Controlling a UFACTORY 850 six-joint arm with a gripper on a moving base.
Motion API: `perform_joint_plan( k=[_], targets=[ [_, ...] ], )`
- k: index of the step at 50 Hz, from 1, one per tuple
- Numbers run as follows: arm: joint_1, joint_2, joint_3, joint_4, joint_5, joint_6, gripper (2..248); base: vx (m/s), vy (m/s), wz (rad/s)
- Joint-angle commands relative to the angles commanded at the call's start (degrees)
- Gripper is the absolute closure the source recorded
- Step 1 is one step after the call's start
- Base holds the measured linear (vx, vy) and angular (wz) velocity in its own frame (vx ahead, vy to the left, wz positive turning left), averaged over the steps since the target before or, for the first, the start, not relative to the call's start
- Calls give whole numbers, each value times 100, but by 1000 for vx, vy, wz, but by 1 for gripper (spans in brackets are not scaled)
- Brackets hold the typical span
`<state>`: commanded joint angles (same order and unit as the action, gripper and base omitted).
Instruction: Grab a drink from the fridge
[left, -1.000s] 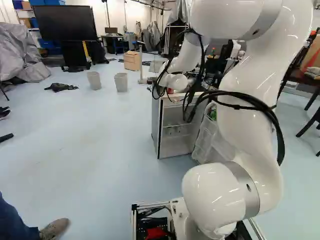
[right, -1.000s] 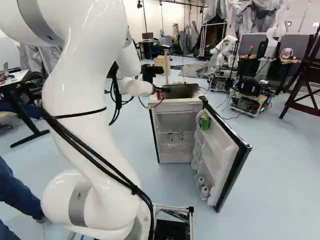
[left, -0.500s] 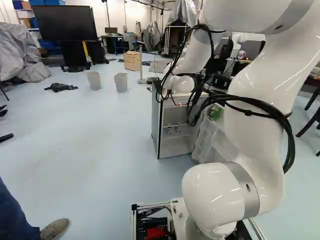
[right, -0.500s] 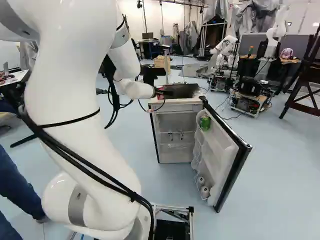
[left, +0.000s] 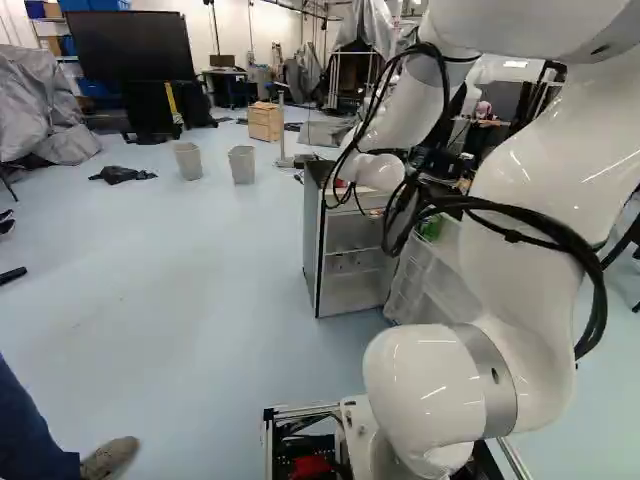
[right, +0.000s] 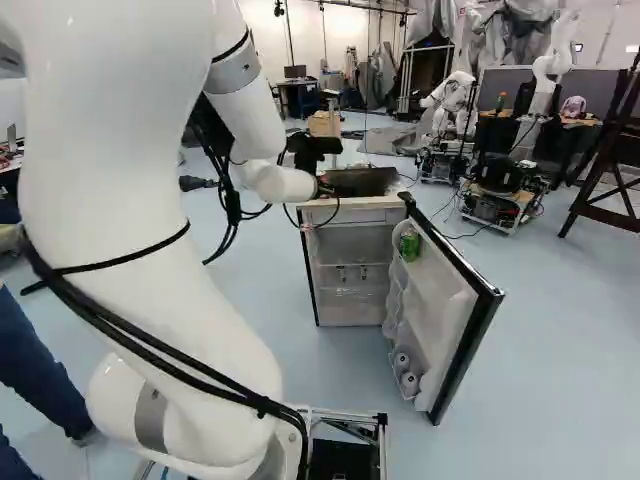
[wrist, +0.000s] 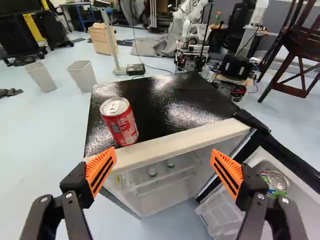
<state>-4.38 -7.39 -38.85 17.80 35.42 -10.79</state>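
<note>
The green and silver metal drink can (wrist: 277, 181) stands in the rack of the white-lined fridge door (right: 458, 292), swung wide to the right, which leaves it within reach. A red and silver can (wrist: 120, 124) stands upright at the near left of the glossy black fridge top (wrist: 165, 97); which drink is wanted, I cannot tell. The black tool (wrist: 164, 152) is open and empty near the front edge, its orange-padded fingers spread probably to straddle a can.
</note>
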Motion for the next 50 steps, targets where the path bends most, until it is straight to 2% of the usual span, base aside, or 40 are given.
perform_joint_plan(
  k=[50],
  targets=[
    [-940, 701, 46, 0, -1085, 0, 3, 0, 0, 0]
  ],
)
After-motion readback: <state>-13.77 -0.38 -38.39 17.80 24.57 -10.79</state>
